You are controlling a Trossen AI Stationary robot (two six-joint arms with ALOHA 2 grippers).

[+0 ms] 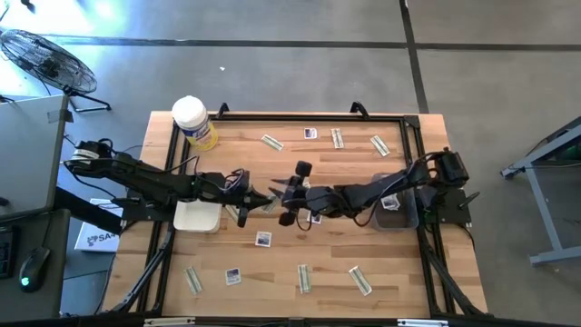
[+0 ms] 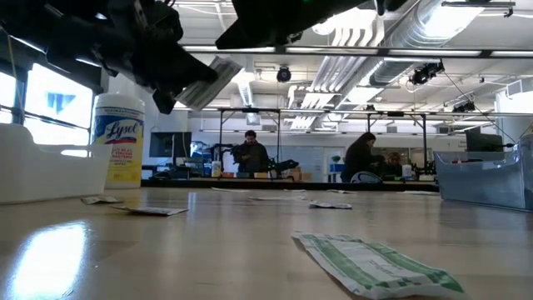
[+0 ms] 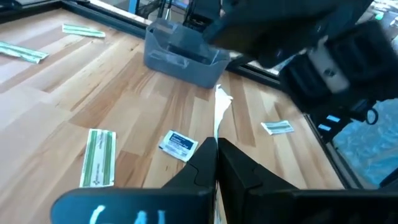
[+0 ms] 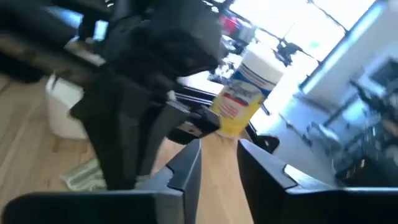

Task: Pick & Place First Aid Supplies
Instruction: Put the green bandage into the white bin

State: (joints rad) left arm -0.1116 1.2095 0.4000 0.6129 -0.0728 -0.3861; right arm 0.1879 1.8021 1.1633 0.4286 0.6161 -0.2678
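Two dark jointed arms with thin black cables; left gripper and right gripper have matte black wedge fingers.

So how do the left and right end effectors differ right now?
Left end effector is shut, pinching a pale strip; right end effector has its jaws parted, nothing between them. Left reaches in from the white bin side, right from the grey bin side. Both meet above mid-table.

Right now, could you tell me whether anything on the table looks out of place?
Mainly the scatter: narrow greenish-tan wrapped strips and white square blue-printed packets lie loose at all angles across the wooden table, outside the white bin and grey bin.
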